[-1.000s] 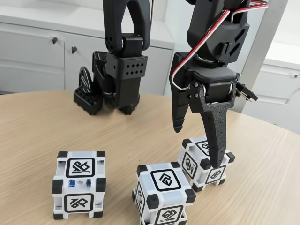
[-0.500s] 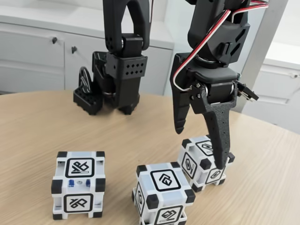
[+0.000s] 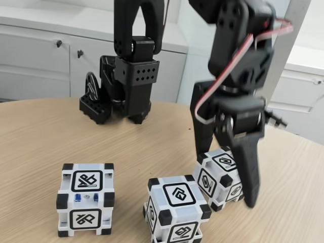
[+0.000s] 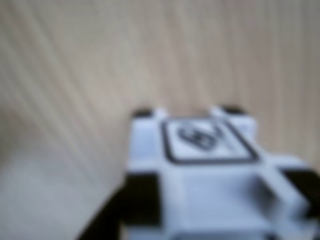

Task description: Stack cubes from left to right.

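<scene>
Three white cubes with black corners stand on the wooden table in the fixed view: the left cube [image 3: 85,199], the middle cube [image 3: 174,206] and the right cube [image 3: 216,174]. My gripper [image 3: 226,178] is low over the right cube and open, its fingers straddling it. One finger [image 3: 202,134] drops behind the cube's left side, and the other finger [image 3: 250,174] hangs in front of its right side. The blurred wrist view shows the same right cube [image 4: 210,175] close up, glyph face upward.
A second black arm [image 3: 126,76] rests on the table at the back left. White cabinets [image 3: 35,55] stand behind the table. The round table's edge [image 3: 304,147] curves away at the right. Bare wood lies between the cubes and the parked arm.
My gripper has dropped lower and shifted slightly right, so its fingers now reach down on both sides of the right cube. The right cube has turned slightly; the left and middle cubes have stayed in place.
</scene>
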You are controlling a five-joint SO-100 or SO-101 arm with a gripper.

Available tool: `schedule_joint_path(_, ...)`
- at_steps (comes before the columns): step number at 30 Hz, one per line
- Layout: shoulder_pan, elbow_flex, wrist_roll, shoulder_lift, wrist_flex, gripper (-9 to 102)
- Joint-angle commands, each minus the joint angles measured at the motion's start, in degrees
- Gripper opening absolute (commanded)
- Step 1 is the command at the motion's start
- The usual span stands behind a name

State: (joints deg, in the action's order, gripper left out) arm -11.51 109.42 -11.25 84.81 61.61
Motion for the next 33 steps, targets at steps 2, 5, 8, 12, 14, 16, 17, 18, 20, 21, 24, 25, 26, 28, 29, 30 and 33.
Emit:
schedule_joint_path(2, -0.4, -2.5, 1.5, -4.4, -0.4, 38)
schedule_joint_path(5, -0.4, -2.5, 1.1, -4.7, -0.4, 35)
schedule_joint_path(8, -0.4, -2.5, 0.9, -4.7, -0.4, 33)
schedule_joint_path(12, -0.4, -2.5, 0.2, -4.3, -0.4, 30)
schedule_joint_path(14, -0.4, -2.5, -0.4, -3.9, 0.0, 28)
schedule_joint_path(16, -0.4, -2.5, -0.7, -3.2, 0.3, 26)
schedule_joint_path(17, -0.4, -2.5, -0.7, -2.7, 0.4, 26)
schedule_joint_path(18, -0.4, -2.5, -0.7, -2.1, 0.4, 25)
schedule_joint_path(20, -0.3, -2.5, -0.8, -0.6, 0.4, 25)
schedule_joint_path(21, -0.2, -2.5, -0.9, 0.1, 0.4, 24)
schedule_joint_path(24, 0.3, -2.5, -1.1, 2.2, 0.5, 23)
schedule_joint_path(25, 0.4, -2.5, -1.4, 2.8, 0.5, 22)
schedule_joint_path(26, 0.4, -2.5, -1.6, 3.4, 0.5, 22)
schedule_joint_path(28, 0.5, -2.5, -1.8, 5.1, 0.5, 21)
schedule_joint_path(29, 0.5, -2.3, -1.9, 6.1, 0.5, 21)
schedule_joint_path(30, 0.5, -2.2, -2.1, 7.2, 0.6, 21)
schedule_joint_path(33, 0.5, -1.9, -2.9, 11.2, 0.6, 21)
